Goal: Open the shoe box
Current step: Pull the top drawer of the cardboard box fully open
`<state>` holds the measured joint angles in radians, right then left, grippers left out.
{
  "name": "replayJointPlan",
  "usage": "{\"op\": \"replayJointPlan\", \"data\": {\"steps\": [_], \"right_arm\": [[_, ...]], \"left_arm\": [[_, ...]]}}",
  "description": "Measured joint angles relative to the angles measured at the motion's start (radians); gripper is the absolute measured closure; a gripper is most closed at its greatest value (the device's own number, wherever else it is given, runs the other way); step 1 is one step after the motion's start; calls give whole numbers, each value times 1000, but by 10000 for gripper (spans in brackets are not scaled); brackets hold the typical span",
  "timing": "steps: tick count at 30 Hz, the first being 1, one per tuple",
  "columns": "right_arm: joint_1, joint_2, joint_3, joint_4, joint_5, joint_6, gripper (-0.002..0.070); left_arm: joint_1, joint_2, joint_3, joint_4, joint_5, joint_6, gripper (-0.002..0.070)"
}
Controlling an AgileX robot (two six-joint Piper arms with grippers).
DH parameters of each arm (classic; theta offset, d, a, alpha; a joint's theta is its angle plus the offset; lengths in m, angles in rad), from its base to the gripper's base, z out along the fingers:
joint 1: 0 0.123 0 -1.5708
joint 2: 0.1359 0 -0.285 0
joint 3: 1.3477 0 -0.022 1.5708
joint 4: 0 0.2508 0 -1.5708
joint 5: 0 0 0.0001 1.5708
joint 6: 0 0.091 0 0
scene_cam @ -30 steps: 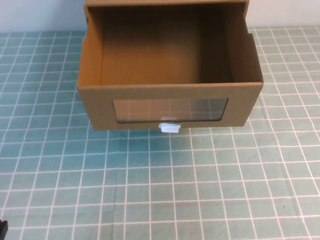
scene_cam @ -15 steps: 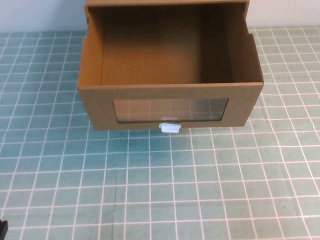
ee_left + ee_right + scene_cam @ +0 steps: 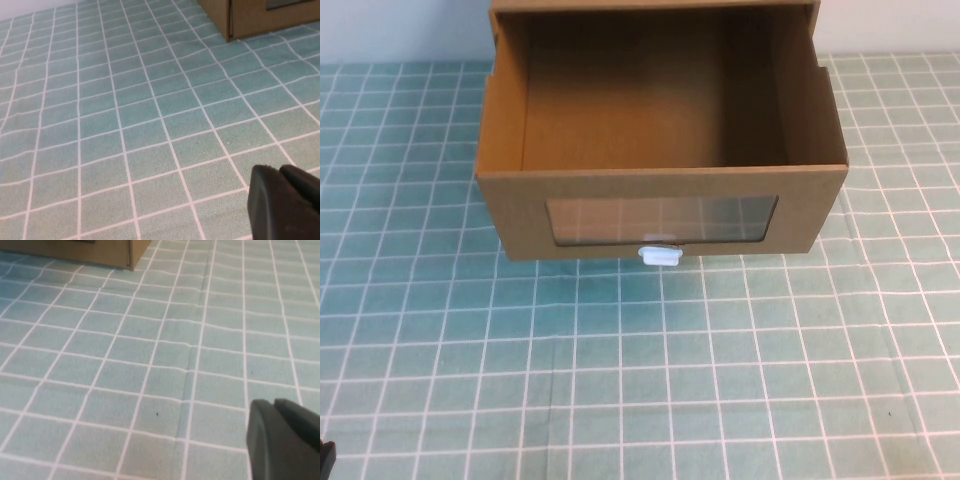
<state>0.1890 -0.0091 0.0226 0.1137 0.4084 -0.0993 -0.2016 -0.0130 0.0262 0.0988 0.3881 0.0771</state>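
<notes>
Brown matte cardboard shoe box [image 3: 655,110] with crisp folded edges sits at the upper centre of the high view. Its drawer-like tray is drawn forward out of a sleeve at the frame's top edge, and the bare brown floor and walls of the tray are in plain sight. The flat front panel carries a wide rectangular clear plastic window [image 3: 661,219] that is glossy, with the grid pattern visible in it. A small white plastic pull tab [image 3: 660,255] with rounded corners juts out below the window at the panel's bottom edge.

The box rests on a teal woven cloth with a white grid [image 3: 620,380], slightly creased, which covers the bench.

The left gripper [image 3: 279,172] is smooth black plastic and hangs low over the cloth, well apart from a front corner of the box [image 3: 255,17]. Its jaws look pressed together and hold nothing. The right gripper [image 3: 274,410] is equally black and rounded. It sits low over the cloth, far from the other front corner [image 3: 100,250], with its jaws fully closed on nothing.
</notes>
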Motion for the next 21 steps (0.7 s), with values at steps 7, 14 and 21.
{"op": "replayJointPlan", "data": {"steps": [7,14,21], "right_arm": [[0,0,2,-53,-10,141,689],[0,0,2,-58,1,157,689],[0,0,2,-52,1,157,689]], "left_arm": [[0,0,0,0,0,0,680],[0,0,0,0,0,0,680],[0,0,0,2,0,0,680]]}}
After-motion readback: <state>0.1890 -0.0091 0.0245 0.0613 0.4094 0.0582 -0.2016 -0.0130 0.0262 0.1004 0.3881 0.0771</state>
